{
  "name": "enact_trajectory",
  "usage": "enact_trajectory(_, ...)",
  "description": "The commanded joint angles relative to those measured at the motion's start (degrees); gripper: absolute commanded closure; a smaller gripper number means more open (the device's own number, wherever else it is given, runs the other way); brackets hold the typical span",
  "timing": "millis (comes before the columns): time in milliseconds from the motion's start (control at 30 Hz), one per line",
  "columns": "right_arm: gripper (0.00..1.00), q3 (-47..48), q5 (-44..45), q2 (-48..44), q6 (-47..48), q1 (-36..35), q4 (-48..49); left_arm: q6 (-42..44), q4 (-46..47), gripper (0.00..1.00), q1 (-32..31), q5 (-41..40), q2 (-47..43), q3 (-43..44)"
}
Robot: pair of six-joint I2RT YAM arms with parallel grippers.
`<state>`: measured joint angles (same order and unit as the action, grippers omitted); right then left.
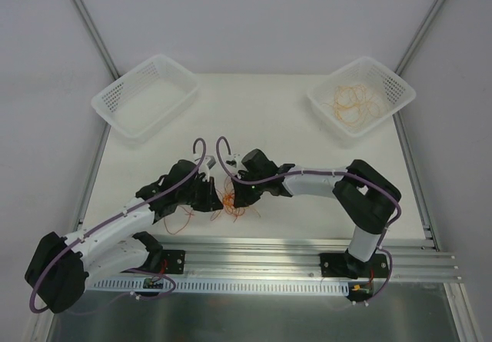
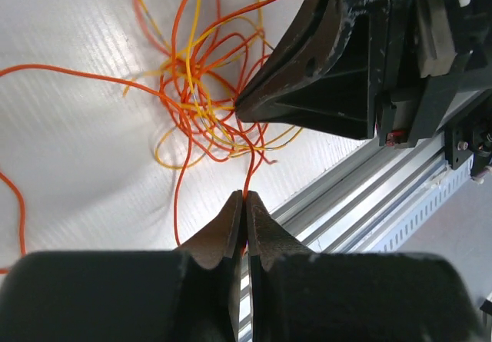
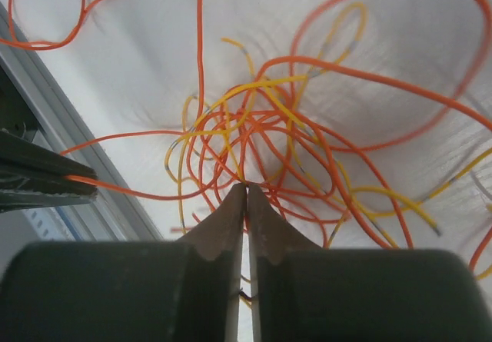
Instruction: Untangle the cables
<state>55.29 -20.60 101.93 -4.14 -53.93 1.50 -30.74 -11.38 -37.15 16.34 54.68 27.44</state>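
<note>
A tangle of thin orange and yellow cables [image 1: 229,202] lies on the white table between my two grippers, near the front edge. My left gripper [image 1: 217,196] is shut on one orange cable [image 2: 249,174] that runs up into the tangle [image 2: 204,88]. My right gripper [image 1: 240,196] is shut on strands at the tangle's near edge [image 3: 254,138]; a bit of wire shows between its jaws. In the left wrist view the right gripper's black body [image 2: 369,50] hangs just beyond the tangle. Loose orange loops [image 1: 178,220] trail to the left.
A white basket [image 1: 146,96] stands at the back left. A second white basket [image 1: 361,96] at the back right holds several orange-yellow wires [image 1: 355,102]. An aluminium rail [image 1: 307,251] runs along the table's front edge, close to the grippers.
</note>
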Motion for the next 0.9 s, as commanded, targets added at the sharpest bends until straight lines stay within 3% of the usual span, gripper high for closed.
enact_trajectory(0, 0.96, -0.1, 2.8, -0.8, 0.1, -0.2, 0.4, -1.5, -0.1, 1.00, 0.1, -3.0, -3.1, 0.0)
enact_trajectory(33, 0.99, -0.5, 4.3, -1.3, -0.2, -0.2, -1.0, -1.2, -0.7, 1.00, 0.7, -3.6, -3.6, 0.4)
enact_trajectory(233, 0.99, -5.8, 15.0, -7.8, -7.9, 3.7, -7.5, 2.9, -8.4, 1.00, 5.8, -6.1, -9.5, 6.2)
enact_trajectory(500, 0.99, -18.1, 20.2, -21.6, -20.3, 19.7, -15.3, 6.5, -16.7, 1.00, 13.9, -14.4, -14.2, 15.2)
enact_trajectory(867, 1.00, -12.7, 30.9, -35.5, -22.9, 27.9, -31.3, 13.7, -23.2, 1.00, 15.5, -25.3, -9.6, 22.5)
